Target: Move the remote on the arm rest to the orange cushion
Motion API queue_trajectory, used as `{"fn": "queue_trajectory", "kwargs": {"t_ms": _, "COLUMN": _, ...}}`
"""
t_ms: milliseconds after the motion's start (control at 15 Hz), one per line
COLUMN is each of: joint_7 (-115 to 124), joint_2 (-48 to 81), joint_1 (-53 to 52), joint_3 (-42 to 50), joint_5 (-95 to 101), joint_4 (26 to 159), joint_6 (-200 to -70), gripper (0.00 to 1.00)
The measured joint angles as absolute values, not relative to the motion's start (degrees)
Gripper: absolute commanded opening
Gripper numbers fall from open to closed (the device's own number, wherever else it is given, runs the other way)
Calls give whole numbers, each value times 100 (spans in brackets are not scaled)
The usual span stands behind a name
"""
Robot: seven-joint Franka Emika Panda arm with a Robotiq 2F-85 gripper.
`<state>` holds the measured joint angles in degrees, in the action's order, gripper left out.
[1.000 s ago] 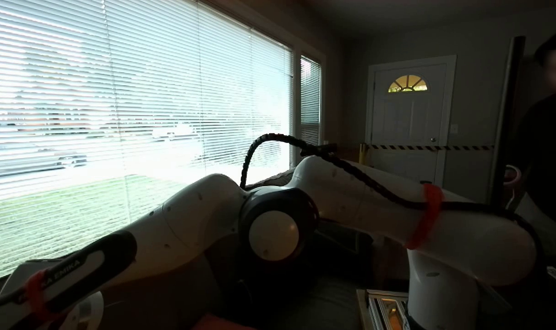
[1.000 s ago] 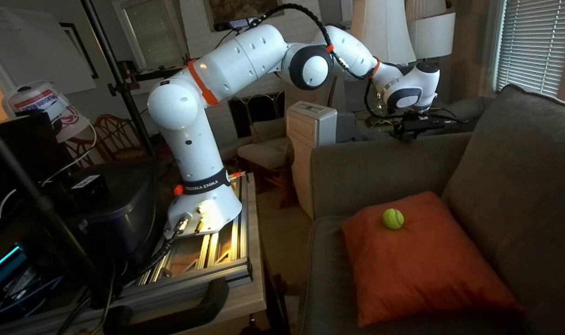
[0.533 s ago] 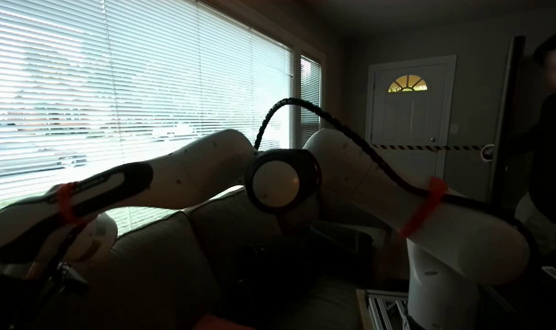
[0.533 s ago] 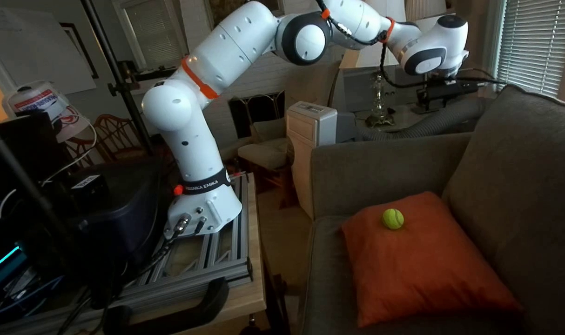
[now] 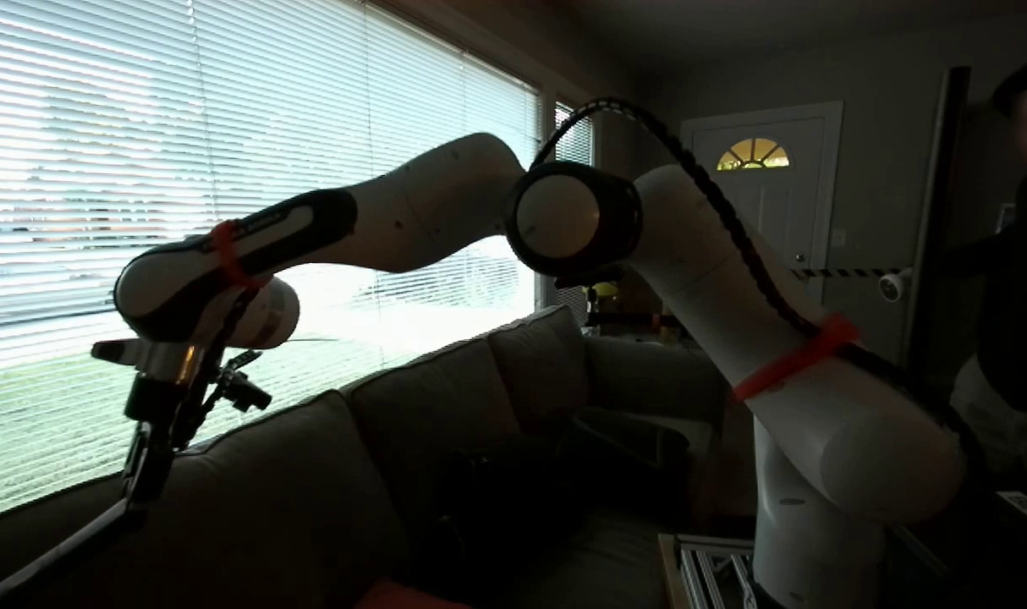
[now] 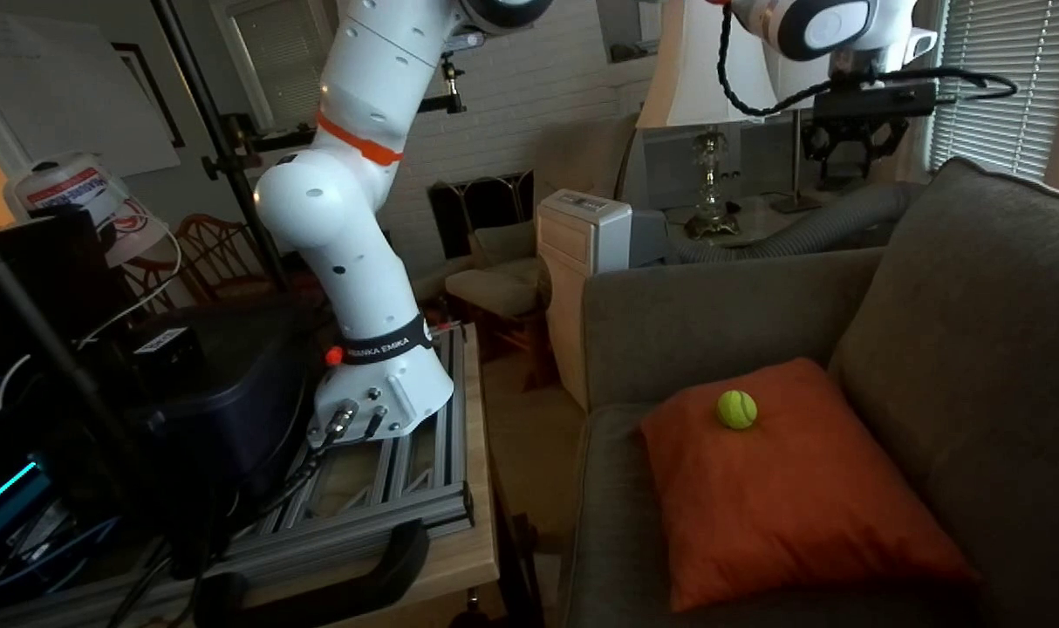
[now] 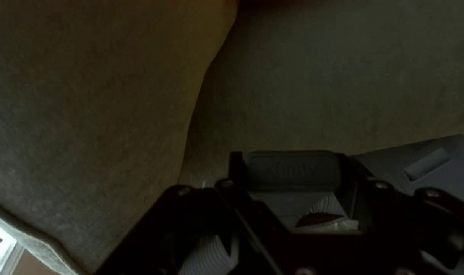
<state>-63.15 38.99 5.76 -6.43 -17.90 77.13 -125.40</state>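
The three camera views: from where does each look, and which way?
Exterior view: apparently by the sofa, facing window and door; robot arm and tool show.
Exterior view: near the robot's base, facing the arm rest; tool and cropped robot arm show.
Wrist view: on the wrist, facing down at sofa; tool grips remote.
Both exterior views share the tool and orange cushion.

One remote (image 7: pixel 294 172), one gripper (image 7: pixel 291 169), one robot arm (image 6: pixel 342 235), one orange cushion (image 6: pixel 782 497), one tennis ball (image 6: pixel 737 410), one door (image 5: pixel 755 203) and one person (image 5: pixel 1025 296) show, plus two red bands (image 5: pixel 793 360) in an exterior view.
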Motion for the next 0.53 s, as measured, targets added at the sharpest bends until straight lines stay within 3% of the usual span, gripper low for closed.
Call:
{"fn": "queue_trajectory", "kwargs": {"t_ms": 333, "joint_7": -5858, "joint_2": 2537, "joint_1": 944, "joint_3": -345, "joint_5": -1627, "joint_4": 8813, "joint_6": -10768, "gripper": 33}}
{"fn": "queue_trajectory", "kwargs": {"t_ms": 400, "joint_7": -5780, "joint_2": 2258, "joint_1": 989, "joint_3": -266, "joint_5": -1618, "joint_4": 9033, "joint_6": -10460, "gripper": 58}}
{"fn": "queue_trajectory", "kwargs": {"t_ms": 533, "joint_7": -5703, "joint_2": 1767, "joint_1": 1053, "joint_3": -146, "joint_5": -1627, "joint_4": 9437, "joint_6": -10337, "gripper": 58}}
